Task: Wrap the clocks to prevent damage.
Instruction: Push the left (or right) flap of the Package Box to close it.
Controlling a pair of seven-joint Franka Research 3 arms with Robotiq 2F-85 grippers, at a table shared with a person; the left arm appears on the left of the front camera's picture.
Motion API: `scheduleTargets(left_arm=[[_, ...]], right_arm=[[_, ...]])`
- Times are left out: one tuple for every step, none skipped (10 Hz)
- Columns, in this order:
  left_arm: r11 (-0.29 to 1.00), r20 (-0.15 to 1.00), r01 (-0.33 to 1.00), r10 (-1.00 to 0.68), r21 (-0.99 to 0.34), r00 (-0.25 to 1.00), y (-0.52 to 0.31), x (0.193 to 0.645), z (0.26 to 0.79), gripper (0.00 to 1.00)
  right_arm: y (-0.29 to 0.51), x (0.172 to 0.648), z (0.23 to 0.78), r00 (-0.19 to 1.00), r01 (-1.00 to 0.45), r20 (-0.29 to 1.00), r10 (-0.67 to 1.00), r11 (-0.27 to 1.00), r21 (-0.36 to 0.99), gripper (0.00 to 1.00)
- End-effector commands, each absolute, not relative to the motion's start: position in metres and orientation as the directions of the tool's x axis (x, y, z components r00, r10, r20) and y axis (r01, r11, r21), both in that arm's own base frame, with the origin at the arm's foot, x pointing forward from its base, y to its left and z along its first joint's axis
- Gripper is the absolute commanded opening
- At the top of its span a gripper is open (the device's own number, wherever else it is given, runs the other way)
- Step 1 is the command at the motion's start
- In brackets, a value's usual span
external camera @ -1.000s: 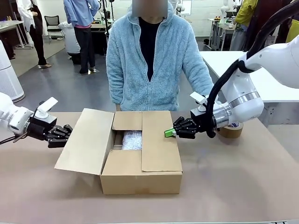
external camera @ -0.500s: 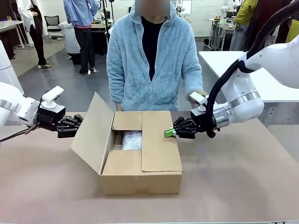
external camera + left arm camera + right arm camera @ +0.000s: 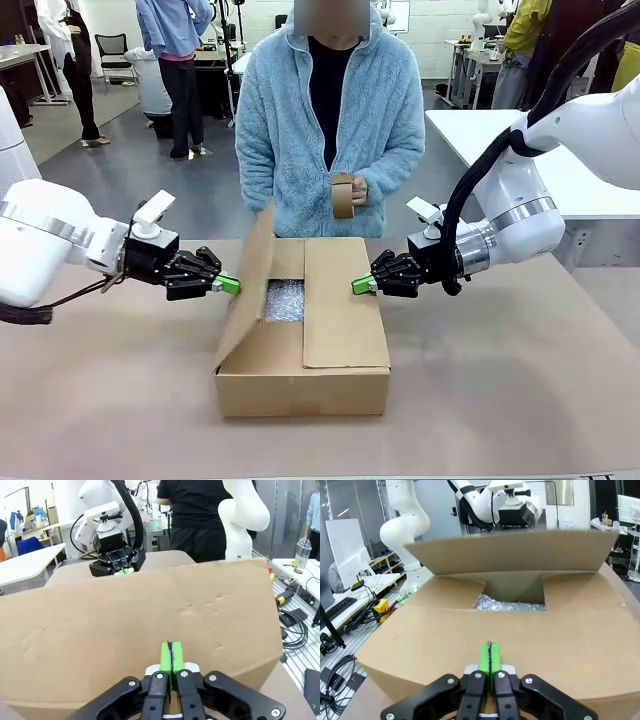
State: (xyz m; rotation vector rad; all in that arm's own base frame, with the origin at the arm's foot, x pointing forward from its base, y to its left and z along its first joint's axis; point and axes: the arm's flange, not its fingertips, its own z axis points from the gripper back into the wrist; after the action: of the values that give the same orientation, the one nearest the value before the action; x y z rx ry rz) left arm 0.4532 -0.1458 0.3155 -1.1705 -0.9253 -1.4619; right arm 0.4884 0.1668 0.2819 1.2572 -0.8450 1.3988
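Observation:
The clocks are a whitish bubble-wrap bundle [image 3: 284,300] lying inside the brown cardboard box [image 3: 300,385] at mid table, also seen through the gap between the flaps [image 3: 510,603]. My left gripper [image 3: 228,285] is shut, its green tips [image 3: 171,657] pressed against the outside of the left flap [image 3: 250,290], which stands almost upright. Shut as well, my right gripper [image 3: 362,286] rests its green tips [image 3: 490,657] on the right flap [image 3: 340,310], which lies flat over the box. Neither gripper holds anything.
A person in a light blue fleece stands at the far edge, holding a brown tape roll [image 3: 343,196] at chest height above the box. The brown table top [image 3: 500,380] has free room to the left, right and front of the box.
My left gripper has moved right and pushed the left flap up from splayed outward to near upright. The person has picked up the tape roll from behind my right arm. The right arm stayed put.

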Motion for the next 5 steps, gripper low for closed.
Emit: scheduleTargets(left_arm=[[-0.186,0.965,0.982,-0.252,0.028,-0.075,-0.155,0.463,0.3,0.01],[-0.185,0.959,0.982,-0.271,0.028,-0.079,-0.155,0.465,0.292,0.01],[-0.177,0.958,0.984,-0.28,0.019,-0.069,-0.152,0.463,0.285,0.01],[-0.189,0.95,0.982,-0.304,0.014,-0.072,-0.151,0.465,0.281,0.01],[-0.202,0.944,0.979,-0.32,0.012,-0.078,-0.147,0.463,0.279,0.01]], right_arm=[[0.168,0.488,0.277,0.082,-0.967,0.968,0.236,-0.216,0.134,0.01],[0.168,0.488,0.277,0.082,-0.967,0.968,0.236,-0.216,0.134,0.01],[0.168,0.488,0.277,0.082,-0.967,0.968,0.236,-0.216,0.134,0.01],[0.168,0.488,0.277,0.082,-0.967,0.968,0.236,-0.216,0.134,0.01],[0.168,0.488,0.277,0.082,-0.967,0.968,0.236,-0.216,0.134,0.01]])
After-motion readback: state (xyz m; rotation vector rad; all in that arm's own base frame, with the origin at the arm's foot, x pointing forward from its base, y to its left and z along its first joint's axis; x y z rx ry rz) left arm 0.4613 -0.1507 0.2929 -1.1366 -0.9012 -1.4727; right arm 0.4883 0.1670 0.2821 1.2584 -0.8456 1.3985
